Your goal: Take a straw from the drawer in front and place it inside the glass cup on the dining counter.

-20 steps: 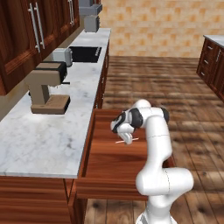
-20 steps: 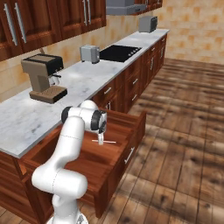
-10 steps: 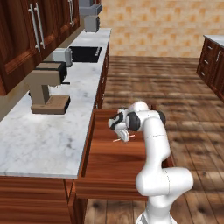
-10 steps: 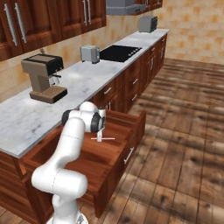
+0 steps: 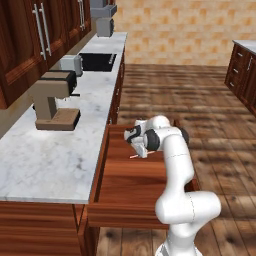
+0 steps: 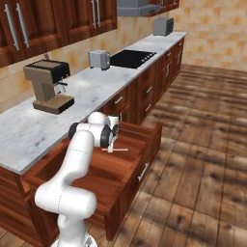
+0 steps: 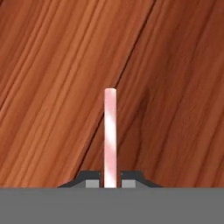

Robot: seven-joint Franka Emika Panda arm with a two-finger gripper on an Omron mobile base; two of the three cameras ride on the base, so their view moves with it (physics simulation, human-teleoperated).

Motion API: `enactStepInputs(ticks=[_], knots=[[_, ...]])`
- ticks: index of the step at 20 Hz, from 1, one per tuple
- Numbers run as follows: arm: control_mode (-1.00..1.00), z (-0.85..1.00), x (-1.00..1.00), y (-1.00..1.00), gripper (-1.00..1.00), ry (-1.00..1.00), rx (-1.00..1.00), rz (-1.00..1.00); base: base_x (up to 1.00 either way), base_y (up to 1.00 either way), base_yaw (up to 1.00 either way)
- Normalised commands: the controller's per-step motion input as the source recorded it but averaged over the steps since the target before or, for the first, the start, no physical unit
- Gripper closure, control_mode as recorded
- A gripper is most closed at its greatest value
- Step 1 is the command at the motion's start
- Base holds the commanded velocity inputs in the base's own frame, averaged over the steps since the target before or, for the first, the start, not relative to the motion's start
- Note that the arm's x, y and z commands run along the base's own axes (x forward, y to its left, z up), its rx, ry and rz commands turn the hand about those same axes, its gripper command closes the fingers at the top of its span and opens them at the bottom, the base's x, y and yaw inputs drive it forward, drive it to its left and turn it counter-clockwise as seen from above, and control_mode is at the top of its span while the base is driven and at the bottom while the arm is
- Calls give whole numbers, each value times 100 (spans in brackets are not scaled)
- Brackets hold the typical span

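The drawer [image 5: 129, 186] [image 6: 107, 170] stands pulled out below the marble worktop, its flat wood floor showing. My gripper [image 5: 142, 151] [image 6: 110, 149] [image 7: 110, 182] hangs just above that floor, pointing down, shut on the straw [image 5: 135, 156] [image 6: 117, 149] [image 7: 110, 131]. The thin pink-and-white stick pokes out sideways from the fingers in the base views. In the hand view it runs straight out between the two fingertips [image 7: 92, 183], with the drawer's wood grain behind it. The glass cup is out of view; a corner of another counter, likely the dining counter, shows at the right edge of the left base view.
A coffee machine [image 5: 54, 99] [image 6: 48, 86], a toaster [image 5: 71, 65] [image 6: 99, 59] and a black cooktop [image 5: 98, 61] [image 6: 131, 58] sit on the marble worktop [image 5: 45, 160]. Tall cabinet doors hang above it. Open wood floor [image 6: 202, 144] lies beside the drawer.
The hand has shifted slightly over the drawer toward the worktop side, still holding the straw. Nothing else has moved.
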Motion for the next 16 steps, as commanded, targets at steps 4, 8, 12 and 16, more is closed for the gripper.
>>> enactStepInputs(ticks=[4, 8, 12, 16], knots=[[-100, 96, -43, -22, 100, -13, 0, -8, 0, 0, 0], [-100, 99, -94, -13, 100, -20, 0, -10, 0, 0, 0], [-100, 81, -100, -3, 100, -22, 0, -13, 0, 0, 0], [-100, 57, -100, 0, 100, -33, 0, -13, 0, 0, 0]])
